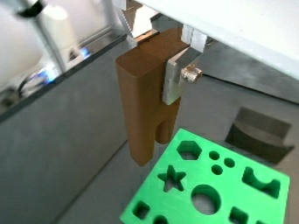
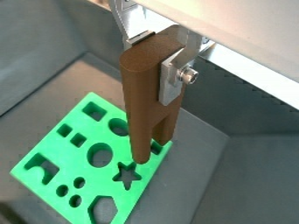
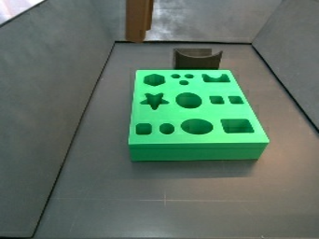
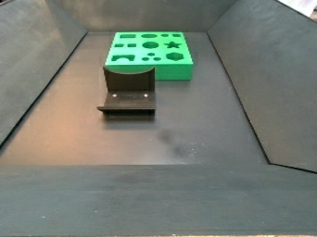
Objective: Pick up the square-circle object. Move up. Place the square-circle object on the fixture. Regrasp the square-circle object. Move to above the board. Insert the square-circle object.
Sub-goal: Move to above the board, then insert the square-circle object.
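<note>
Claw (image 1: 162, 54) pinching square-circle object (image 1: 145, 101) (hanging upright) above board (image 2: 82, 166); fixture (image 4: 129, 94) empty.

One tool (image 1: 163, 59) up high gripping one square-circle object (image 1: 142, 96); one board (image 3: 195, 116); one fixture (image 4: 129, 93).

Opposite side views share the board (image 3: 197, 117); wrist views look down.
</note>
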